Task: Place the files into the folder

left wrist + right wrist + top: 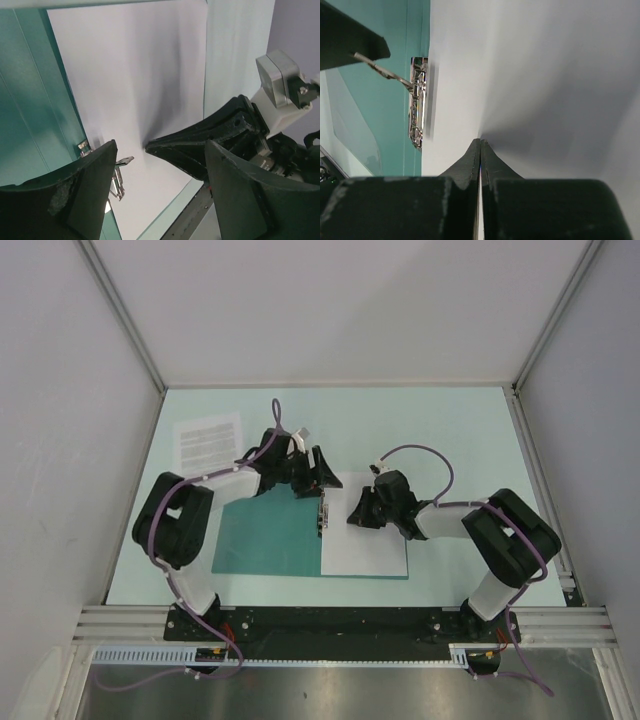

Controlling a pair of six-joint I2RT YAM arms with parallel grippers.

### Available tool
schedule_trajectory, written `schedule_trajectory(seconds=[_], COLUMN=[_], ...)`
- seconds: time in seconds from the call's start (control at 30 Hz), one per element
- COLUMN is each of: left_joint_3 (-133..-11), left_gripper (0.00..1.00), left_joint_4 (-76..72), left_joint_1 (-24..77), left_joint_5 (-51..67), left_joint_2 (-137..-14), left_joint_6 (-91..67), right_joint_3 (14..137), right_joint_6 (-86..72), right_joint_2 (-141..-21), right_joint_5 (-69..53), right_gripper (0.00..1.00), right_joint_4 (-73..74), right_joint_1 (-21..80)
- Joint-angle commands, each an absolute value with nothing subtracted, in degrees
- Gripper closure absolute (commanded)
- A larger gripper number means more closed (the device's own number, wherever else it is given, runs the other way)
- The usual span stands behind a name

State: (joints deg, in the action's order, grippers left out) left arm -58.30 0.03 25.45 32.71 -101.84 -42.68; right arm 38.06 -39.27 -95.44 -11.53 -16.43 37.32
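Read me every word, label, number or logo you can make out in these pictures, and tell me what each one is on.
The printed sheet, lying apart from the folder: lines of black text, too small to read.
The white sheet in the folder: no writing visible.
The metal clip: no legible marking.
Nothing else carries readable text.

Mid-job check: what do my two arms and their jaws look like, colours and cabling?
The left arm and right arm share one build: bulky black joint housings joined by white links, each trailed by a thin purple cable. The left gripper and right gripper have matte black wedge-shaped jaws, scuffed at the edges.
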Motion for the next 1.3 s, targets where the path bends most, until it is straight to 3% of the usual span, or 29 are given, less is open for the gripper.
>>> schedule_trajectory(seconds=[0.0,0.23,0.33,0.43,0.53,0.6,0.63,0.77,0.93,1.07,1.1,1.2,1.27], left_joint_3=[-55.12,-47.46,-50.6,-60.15,-70.61,-73.64,-73.91,-68.56,-64.43,-57.32,-55.13,-53.18,-52.65], left_gripper=[0.23,0.22,0.22,0.21,0.23,0.32,0.32,0.33,0.31,0.19,0.18,0.18,0.19], left_joint_4=[-2.81,-2.38,2.43,13.73,24.99,30.64,31.2,27.6,24.88,16.64,15.74,14.86,14.59], left_joint_1=[27.06,28.65,27.08,25.05,24.61,24.61,24.61,24.7,24.26,23.47,23.21,21.8,20.83], left_joint_5=[35.07,35.86,35.08,26.65,21.9,17.78,16.54,16.87,15.82,16.52,17.13,17.84,18.72], left_joint_2=[-96.77,-87.73,-83.68,-84.01,-91.3,-95.95,-96.59,-95.54,-90.89,-86.4,-85.79,-84.2,-83.33], left_joint_6=[-43.42,-43.77,-42.89,-40.44,-36.75,-34.63,-34.63,-36.38,-37.27,-38.05,-38.14,-37.97,-37.79], right_joint_3=[39.55,39.55,39.55,40.78,43.5,45.78,46.66,49.75,49.83,49.83,49.75,49.75,49.75], right_joint_6=[-39.99,-40.69,-41.57,-42.8,-45.34,-49.19,-50.52,-59.13,-75.31,-81.73,-82.52,-85.69,-87.62], right_joint_2=[-96.42,-96.94,-96.24,-93.7,-90.8,-88.0,-87.11,-83.94,-86.75,-88.24,-88.5,-90.26,-91.67], right_joint_5=[-11.86,-12.04,-12.92,-12.04,-9.68,-7.14,-6.16,-2.2,-6.94,-3.7,-3.0,-2.02,-1.58], right_gripper=[1.0,1.0,1.0,0.99,0.85,0.63,0.5,0.3,0.37,0.4,0.48,0.61,0.63], right_joint_4=[-18.02,-18.37,-19.16,-17.06,-12.23,-8.36,-7.13,-2.81,-5.53,-6.86,-6.77,-6.77,-6.59], right_joint_1=[37.27,37.18,37.18,37.18,37.53,37.79,38.05,40.86,41.57,44.03,44.73,46.31,46.93])
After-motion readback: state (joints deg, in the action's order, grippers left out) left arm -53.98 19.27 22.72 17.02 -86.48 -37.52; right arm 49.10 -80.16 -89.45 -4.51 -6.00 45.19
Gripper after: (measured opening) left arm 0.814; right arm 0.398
